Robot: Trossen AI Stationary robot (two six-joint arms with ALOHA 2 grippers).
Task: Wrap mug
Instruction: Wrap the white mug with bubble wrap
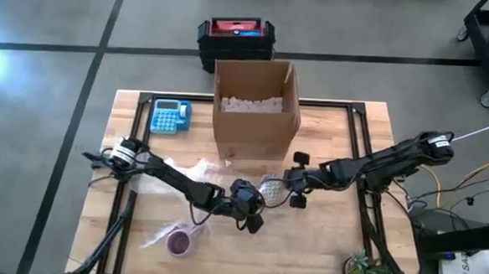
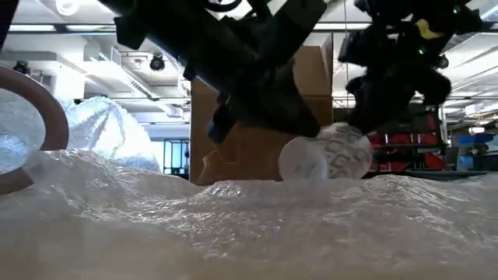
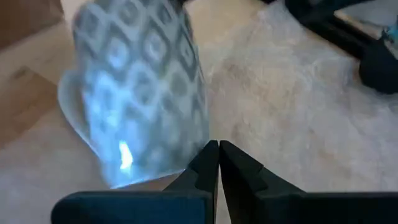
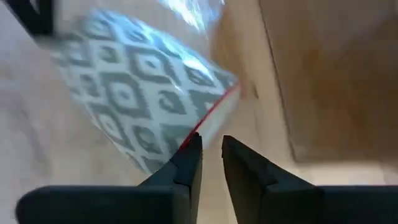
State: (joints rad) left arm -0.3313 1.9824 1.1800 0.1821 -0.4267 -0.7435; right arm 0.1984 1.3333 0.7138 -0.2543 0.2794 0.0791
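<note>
Centrally, mug [image 1: 270,188] between left pincer [image 1: 253,220], right pincer [image 1: 294,190]

The mug [image 4: 144,93] looks glazed and glossy, its grey-and-white diamond pattern catching a bright highlight; the bubble wrap [image 2: 249,225] is clear, crinkled plastic with a bumpy, shiny surface. The bench [image 1: 323,242] is pale matt wood with visible grain; the box [image 1: 256,108] at its far edge is plain brown matt cardboard.
</note>
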